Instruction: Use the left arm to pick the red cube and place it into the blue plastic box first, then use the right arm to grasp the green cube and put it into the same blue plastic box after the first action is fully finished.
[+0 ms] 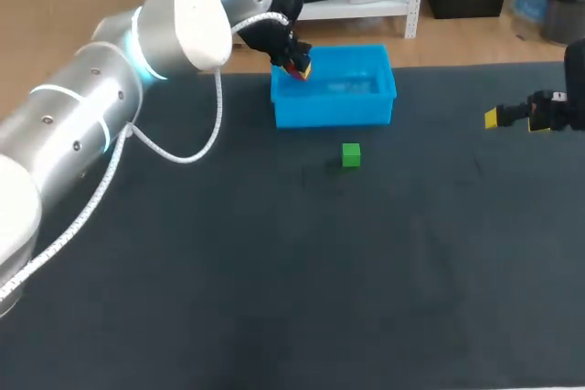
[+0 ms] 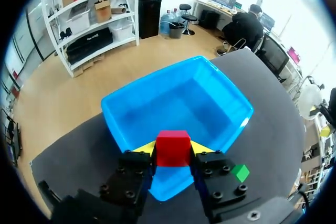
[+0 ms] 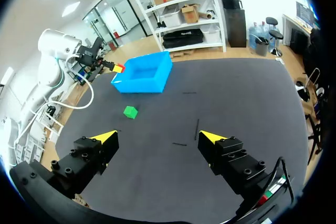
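Left hand [image 1: 294, 63], pinching the red cube [image 2: 173, 148], hangs over the left end of the blue plastic box [image 1: 334, 109], interior directly beneath; right hand [image 3: 157, 139], spread, stands well right of it.

The red cube [image 2: 173, 148] is gripped from two sides by the yellow tips of the left claw [image 2: 173, 150] and hangs over one end of the blue plastic box [image 1: 334, 111]. The box stands open on the dark surface [image 1: 274, 271]. The small green cube [image 1: 351, 154] lies near the box, not touching it.
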